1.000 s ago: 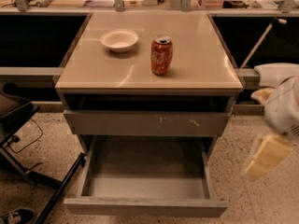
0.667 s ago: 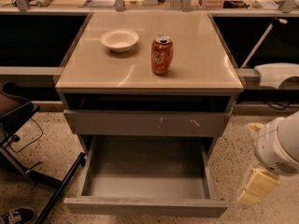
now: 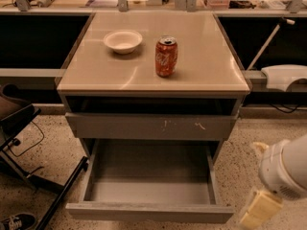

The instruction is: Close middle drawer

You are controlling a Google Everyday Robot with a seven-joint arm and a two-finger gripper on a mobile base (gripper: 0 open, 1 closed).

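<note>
The middle drawer [image 3: 149,212] is pulled far out from the grey cabinet, below the scratched drawer. Its plain flat front faces me and its shallow grey box interior [image 3: 151,174] holds nothing. My gripper [image 3: 259,202], cream-coloured under a white wrist, hangs low at the right. It is just beyond the drawer's front right corner, over the floor, and apart from the drawer.
The grey drawer with white scratch marks [image 3: 151,126] sits slightly out above it. On the beige cabinet top [image 3: 206,56] stand a white bowl [image 3: 123,40] and a red soda can [image 3: 166,56]. A black chair base [image 3: 29,162] and a shoe [image 3: 17,221] are on the speckled floor at the left.
My gripper has dropped from beside the scratched drawer's height down toward the floor, ending near the middle drawer's front right corner. The drawer has not moved.
</note>
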